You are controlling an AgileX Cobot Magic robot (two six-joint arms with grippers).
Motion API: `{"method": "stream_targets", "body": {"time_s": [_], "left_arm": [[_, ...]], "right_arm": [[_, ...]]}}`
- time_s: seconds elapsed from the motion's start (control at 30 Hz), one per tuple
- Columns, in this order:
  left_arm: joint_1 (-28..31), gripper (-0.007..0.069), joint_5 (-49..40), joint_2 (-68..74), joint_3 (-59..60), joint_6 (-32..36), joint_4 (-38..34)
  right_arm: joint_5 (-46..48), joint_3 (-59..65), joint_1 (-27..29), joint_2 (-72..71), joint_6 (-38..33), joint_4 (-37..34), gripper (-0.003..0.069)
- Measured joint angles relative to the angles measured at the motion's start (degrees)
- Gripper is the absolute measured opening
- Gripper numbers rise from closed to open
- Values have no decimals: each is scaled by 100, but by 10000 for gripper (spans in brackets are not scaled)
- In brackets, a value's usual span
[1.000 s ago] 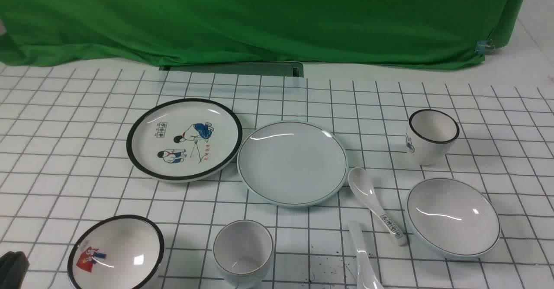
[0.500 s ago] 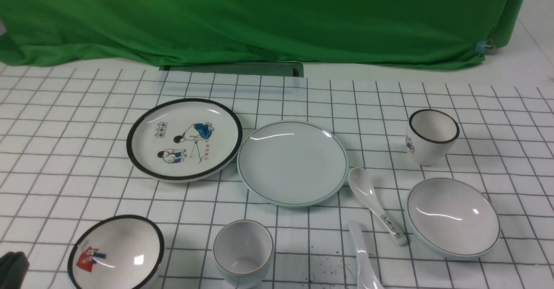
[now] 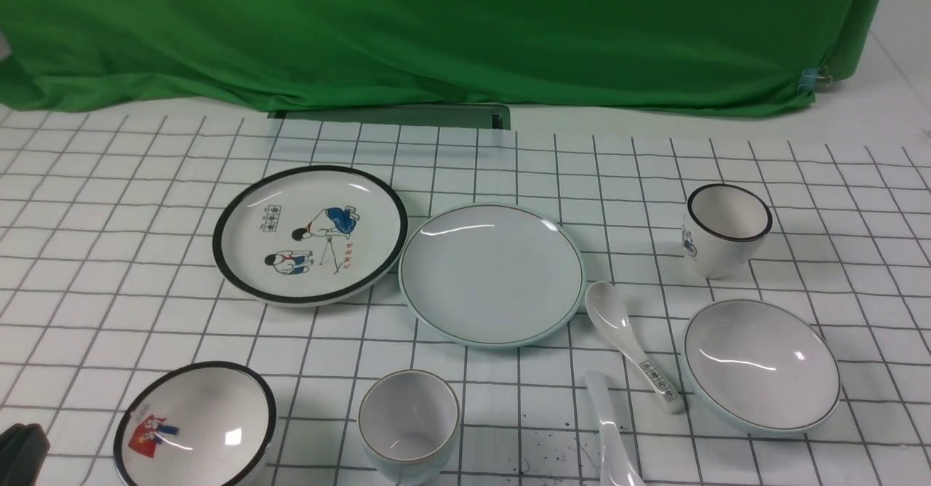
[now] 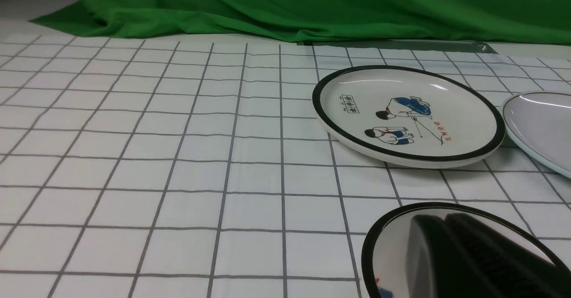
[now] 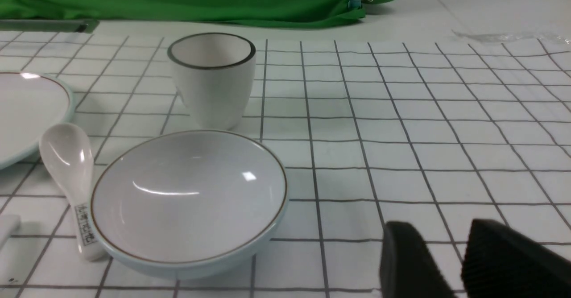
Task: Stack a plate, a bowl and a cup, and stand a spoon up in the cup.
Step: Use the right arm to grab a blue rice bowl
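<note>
Showing the bowl (image 5: 187, 195) nearest to, and ahead of, the right gripper (image 5: 441, 233), which is held parted and empty; the left gripper (image 4: 439, 226) is closed.

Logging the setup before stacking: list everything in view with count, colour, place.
plain plate: one, pale bluish-white, centre
cartoon plate: one, white, black-rimmed, centre-left
plain bowl: one, pale, near right
figure bowl: one, black-rimmed, near left
plain cup: one, pale, near centre
black-rimmed cup: one, white, right
printed spoon: one, white, beside plain bowl
plain spoon: one, white, near edge
green cloth: one, green, back
gridded tablecloth: one, white, underneath
left gripper: one, black, shut, beside figure bowl
right gripper: one, black, open, near plain bowl
</note>
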State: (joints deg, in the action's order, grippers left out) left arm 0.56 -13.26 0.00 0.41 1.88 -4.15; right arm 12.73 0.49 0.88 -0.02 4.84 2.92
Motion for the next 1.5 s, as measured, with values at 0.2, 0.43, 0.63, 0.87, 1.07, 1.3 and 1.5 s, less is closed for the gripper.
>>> {"method": "stream_targets", "body": {"time_s": [0.2,0.43,0.63,0.87,1.07,1.3,1.5], "left_arm": [[0,-27,-10,6,0,0,0],[0,-27,-10,6,0,-6,0],[0,-27,-10,6,0,-6,294],[0,-27,507,6,0,-967,-1388],[0,-27,883,6,0,-2563,-4352],[0,-27,933,6,0,-2610,-4304],[0,-27,587,-2,-699,-1714,-3674]], "right_arm": [[0,0,0,0,384,0,242],[0,0,0,0,548,0,242],[0,0,0,0,620,0,242],[-6,0,0,0,2380,-43,242],[-16,0,0,0,6124,-292,242],[-16,0,0,0,6193,-328,242],[-472,0,-77,0,5221,-323,242]]}}
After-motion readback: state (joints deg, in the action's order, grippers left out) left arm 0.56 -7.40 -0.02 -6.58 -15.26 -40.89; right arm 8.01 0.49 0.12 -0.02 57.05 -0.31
